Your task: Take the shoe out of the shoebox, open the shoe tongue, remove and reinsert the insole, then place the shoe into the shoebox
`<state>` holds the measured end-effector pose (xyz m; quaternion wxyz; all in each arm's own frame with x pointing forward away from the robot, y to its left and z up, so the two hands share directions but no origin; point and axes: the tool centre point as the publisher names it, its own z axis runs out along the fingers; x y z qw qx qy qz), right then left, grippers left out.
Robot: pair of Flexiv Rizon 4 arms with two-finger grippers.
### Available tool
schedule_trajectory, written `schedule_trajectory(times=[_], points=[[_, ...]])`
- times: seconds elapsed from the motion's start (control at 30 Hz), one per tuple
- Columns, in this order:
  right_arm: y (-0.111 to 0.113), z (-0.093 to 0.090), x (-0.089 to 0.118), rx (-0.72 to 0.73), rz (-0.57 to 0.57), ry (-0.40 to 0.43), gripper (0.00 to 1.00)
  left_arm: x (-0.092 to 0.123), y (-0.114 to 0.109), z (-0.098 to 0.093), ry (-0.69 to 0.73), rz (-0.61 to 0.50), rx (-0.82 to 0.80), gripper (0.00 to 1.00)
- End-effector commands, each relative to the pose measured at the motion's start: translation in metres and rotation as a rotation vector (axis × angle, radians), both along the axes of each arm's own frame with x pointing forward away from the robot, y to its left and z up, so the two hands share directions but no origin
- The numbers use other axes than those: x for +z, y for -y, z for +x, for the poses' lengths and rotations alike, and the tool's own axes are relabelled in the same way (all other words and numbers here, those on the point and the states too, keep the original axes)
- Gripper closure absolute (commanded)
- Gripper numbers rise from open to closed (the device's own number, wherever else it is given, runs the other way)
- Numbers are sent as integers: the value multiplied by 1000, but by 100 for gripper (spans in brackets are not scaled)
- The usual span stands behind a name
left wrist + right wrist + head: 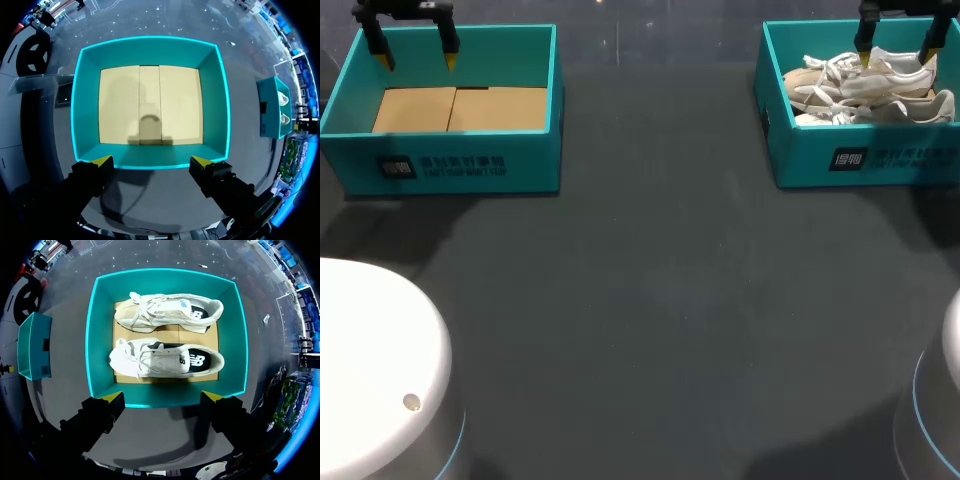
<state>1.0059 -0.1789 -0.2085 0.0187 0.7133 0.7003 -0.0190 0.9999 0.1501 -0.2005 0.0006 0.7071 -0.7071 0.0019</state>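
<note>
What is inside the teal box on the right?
One white shoe and a second white shoe lie side by side on the cardboard floor. The floor beneath them is covered; their insides do not show.

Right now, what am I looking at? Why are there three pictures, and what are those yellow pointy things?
This is a robot with two arms at a dark table. One picture looks down from above. The two round ones come from a camera on each wrist. The yellow points are the fingertips of each end effector, the part that grabs. The left end effector hangs over an empty teal shoebox with only cardboard inside. The right end effector hangs over a second shoebox holding two white shoes. Both end effectors are open and hold nothing.
</note>
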Motion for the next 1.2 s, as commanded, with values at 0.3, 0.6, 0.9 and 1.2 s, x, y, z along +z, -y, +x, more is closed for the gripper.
schedule_trajectory(times=[0.3, 0.6, 0.9, 1.2], points=[[56, -6, -21, -58, 2, 0, 0, 0, 0, 0, -1, 1, 0, 0], [91, 2, -35, -82, -22, -3, 0, 0, 0, 0, -1, 1, 0, 0], [115, 14, -51, -50, -35, -9, 0, 0, 0, 0, -1, 1, 0, 0], [130, 22, -73, -37, -31, -5, 0, 0, 0, 0, -1, 1, 0, 0]])
